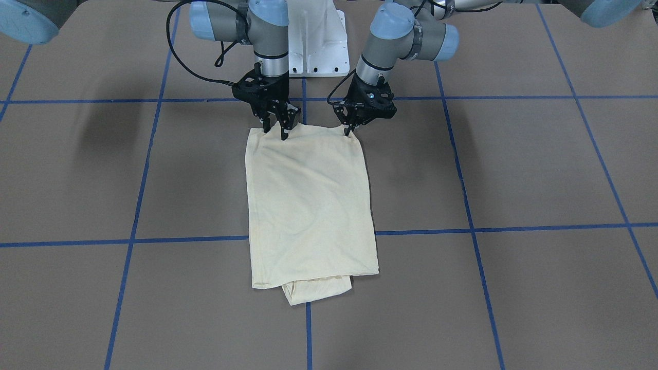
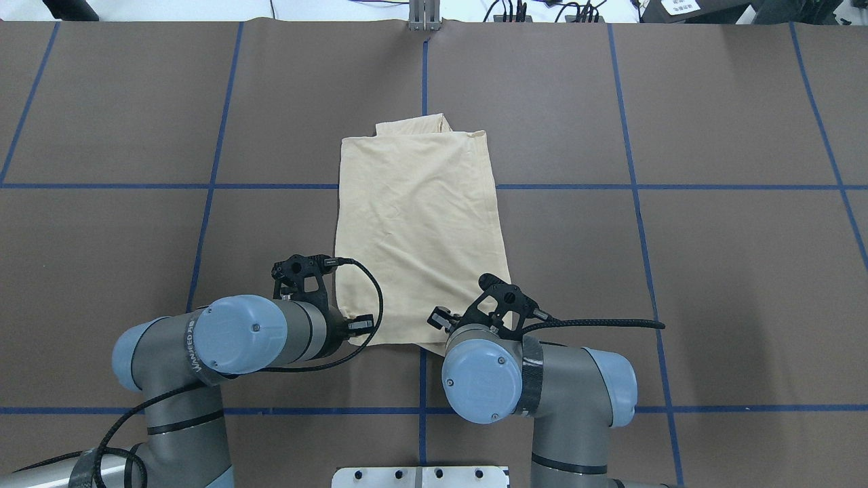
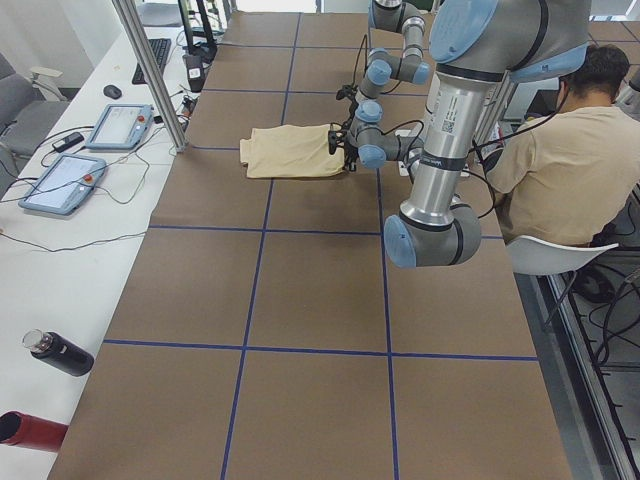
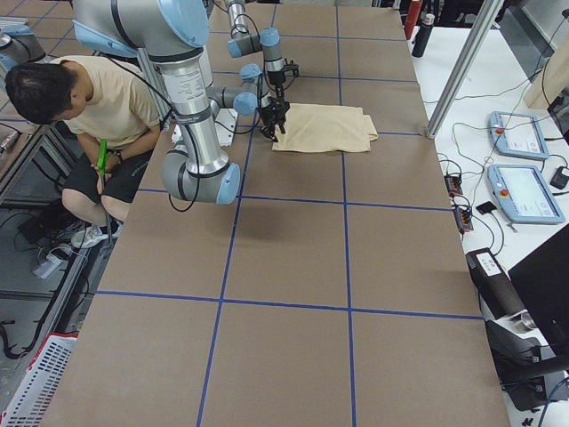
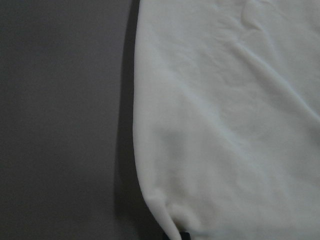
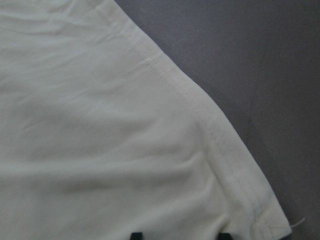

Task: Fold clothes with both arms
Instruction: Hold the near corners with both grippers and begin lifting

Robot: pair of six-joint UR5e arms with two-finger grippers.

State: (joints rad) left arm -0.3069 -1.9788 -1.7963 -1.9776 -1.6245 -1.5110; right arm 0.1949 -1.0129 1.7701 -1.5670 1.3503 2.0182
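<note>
On the brown, blue-taped worktop (image 1: pixel 514 169) the pale cream-yellow folded knit shirt (image 1: pixel 308 205) lies centred, one end toward the robot-side edge. The left black two-finger gripper (image 1: pixel 350 129) pinches that end's corner. The right black two-finger gripper (image 1: pixel 274 131) straddles the hem, fingers parted. Lifting now would likely drag one corner and skew the fold.

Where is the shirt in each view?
Front-facing: shirt centre.
Overhead: shirt centre.
Exterior left: shirt upper middle.
Exterior right: shirt upper middle.
Left wrist: shirt fills right side.
Right wrist: shirt fills left side.
Shared landmark, exterior views: blue tape line under it.
</note>
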